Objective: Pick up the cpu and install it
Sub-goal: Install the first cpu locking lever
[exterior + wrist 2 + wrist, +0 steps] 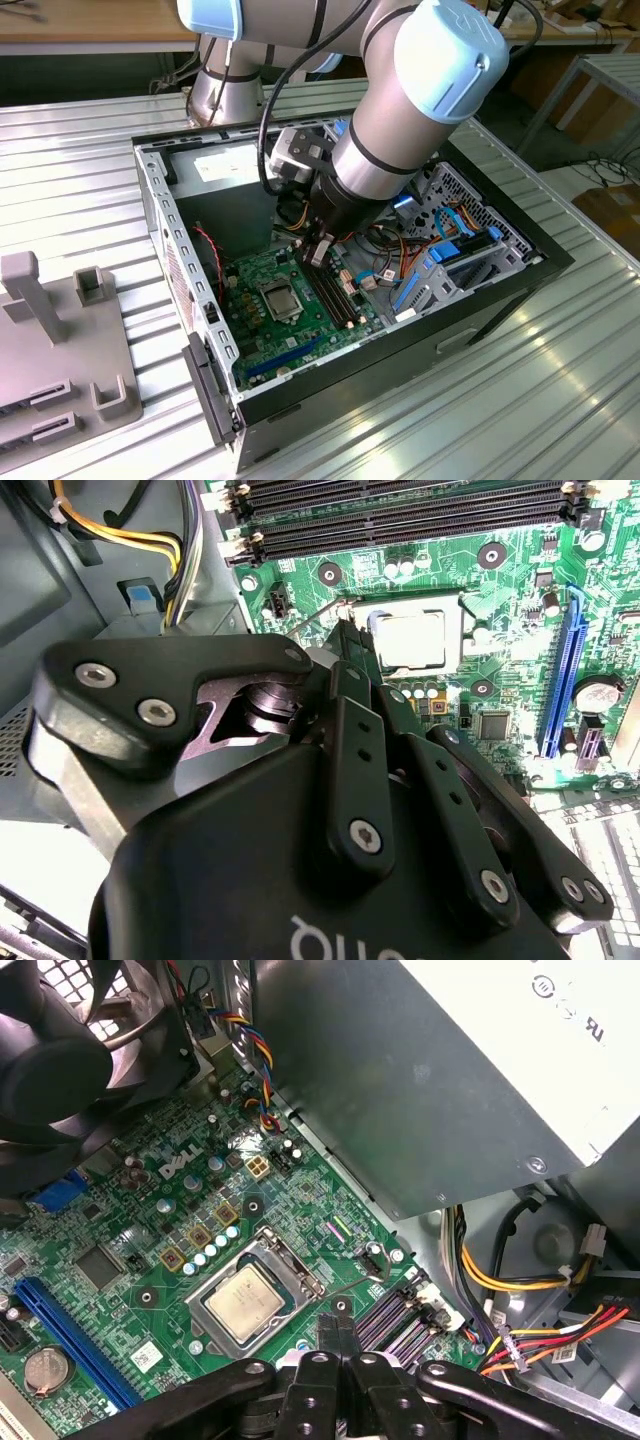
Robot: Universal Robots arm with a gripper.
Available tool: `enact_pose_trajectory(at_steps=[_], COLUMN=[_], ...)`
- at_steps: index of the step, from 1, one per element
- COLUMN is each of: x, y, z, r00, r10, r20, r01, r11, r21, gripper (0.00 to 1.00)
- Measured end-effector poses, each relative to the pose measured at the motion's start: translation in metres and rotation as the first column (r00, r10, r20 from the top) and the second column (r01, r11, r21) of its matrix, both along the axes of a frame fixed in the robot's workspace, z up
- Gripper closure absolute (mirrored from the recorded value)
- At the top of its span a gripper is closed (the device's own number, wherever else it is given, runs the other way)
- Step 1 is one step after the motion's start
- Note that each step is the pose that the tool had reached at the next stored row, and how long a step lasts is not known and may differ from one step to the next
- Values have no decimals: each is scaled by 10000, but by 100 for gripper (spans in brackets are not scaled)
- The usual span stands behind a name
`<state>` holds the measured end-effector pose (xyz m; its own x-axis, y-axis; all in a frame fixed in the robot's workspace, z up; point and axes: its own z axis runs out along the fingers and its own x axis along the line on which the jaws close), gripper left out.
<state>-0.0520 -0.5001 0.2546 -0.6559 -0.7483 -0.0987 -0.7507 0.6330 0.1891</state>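
The hand (337, 1335) is hovering inside the open computer case (500, 285) with its fingers (329, 1328) pressed together and pinching nothing, their tips hanging just beside the edge of the metal-framed socket (257, 1295) and close to the black memory slots (395, 1315). The cpu (245, 1300) is sitting flat in that socket on the green motherboard (150, 1260), its silver-grey top also showing in the second wrist view (412, 640) just past the fingertips. Around the board, the grey power supply (440, 1080) is lying alongside, and the whole case is resting on the ribbed metal tabletop (560, 400).
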Motion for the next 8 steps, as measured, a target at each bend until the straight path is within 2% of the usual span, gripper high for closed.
enact_pose_trajectory(at_steps=[5, 8], x=[0, 84], y=[0, 0], z=[0, 0], r00=[10000, 10000], r10=[1, 0], r20=[0, 0], r01=[-1, 0], r11=[10000, 10000], r21=[0, 0], gripper=[89, 89])
